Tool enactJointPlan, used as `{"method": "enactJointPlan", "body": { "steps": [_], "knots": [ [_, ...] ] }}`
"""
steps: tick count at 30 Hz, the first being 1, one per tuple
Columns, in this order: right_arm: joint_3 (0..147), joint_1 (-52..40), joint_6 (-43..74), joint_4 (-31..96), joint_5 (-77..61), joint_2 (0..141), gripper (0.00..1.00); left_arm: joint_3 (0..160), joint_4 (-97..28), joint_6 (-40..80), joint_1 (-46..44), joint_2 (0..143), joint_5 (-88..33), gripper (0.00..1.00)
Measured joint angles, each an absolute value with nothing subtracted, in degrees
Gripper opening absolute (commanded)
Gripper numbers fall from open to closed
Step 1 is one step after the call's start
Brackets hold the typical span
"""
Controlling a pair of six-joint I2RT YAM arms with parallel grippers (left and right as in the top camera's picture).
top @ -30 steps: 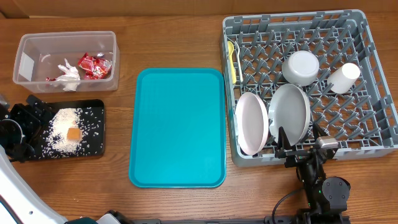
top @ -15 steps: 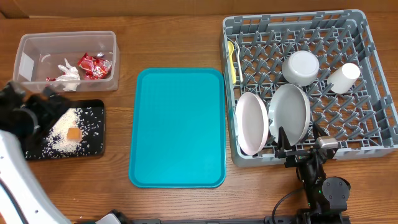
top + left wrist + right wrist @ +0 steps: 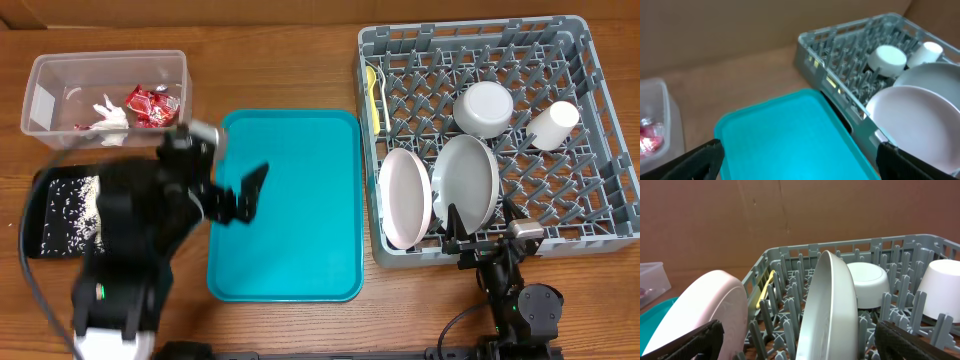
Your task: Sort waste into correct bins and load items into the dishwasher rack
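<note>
My left gripper (image 3: 236, 196) (image 3: 800, 162) is open and empty above the left part of the teal tray (image 3: 300, 150). Its arm hides part of the black tray (image 3: 40, 190); rice grains (image 3: 78, 212) show there, the orange cube is hidden. The clear tub (image 3: 110, 56) holds the red wrapper (image 3: 150, 104) and white napkin (image 3: 108, 114). The grey rack (image 3: 470, 28) holds the white plate (image 3: 405, 198), grey plate (image 3: 466, 180), white bowl (image 3: 484, 108), cup (image 3: 553, 124) and yellow cutlery (image 3: 373, 95). My right gripper (image 3: 482, 236) (image 3: 800, 342) is open and empty at the rack's near edge.
The teal tray (image 3: 785, 135) lies between the bins and the rack (image 3: 850, 55) on the wooden table. A brown cardboard wall stands behind the table. In the right wrist view the grey plate (image 3: 832, 305) and white plate (image 3: 705, 310) stand upright just ahead.
My left arm has swung right from beside the black tray to over the teal tray, and now covers part of the black tray. The right arm has not moved.
</note>
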State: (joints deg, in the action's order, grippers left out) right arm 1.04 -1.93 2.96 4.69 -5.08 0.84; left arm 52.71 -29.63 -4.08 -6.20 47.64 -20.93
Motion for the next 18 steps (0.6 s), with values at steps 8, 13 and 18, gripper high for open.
{"method": "enactJointPlan", "body": {
  "steps": [8, 13, 18],
  "knots": [
    [1.0, -1.9, 2.9, 4.7, -5.1, 0.8, 1.0, 35.4, -17.4, -6.3, -5.7, 36.4, -19.7, 1.0],
    [1.0, -1.9, 2.9, 4.7, -5.1, 0.8, 1.0, 25.6, -8.1, -6.6, -5.1, 27.3, -19.0, 1.0],
    [1.0, -1.9, 2.9, 4.7, -5.1, 0.8, 1.0, 17.5, -2.6, -6.5, -5.1, 16.3, -16.4, 1.0]
  ]
}}
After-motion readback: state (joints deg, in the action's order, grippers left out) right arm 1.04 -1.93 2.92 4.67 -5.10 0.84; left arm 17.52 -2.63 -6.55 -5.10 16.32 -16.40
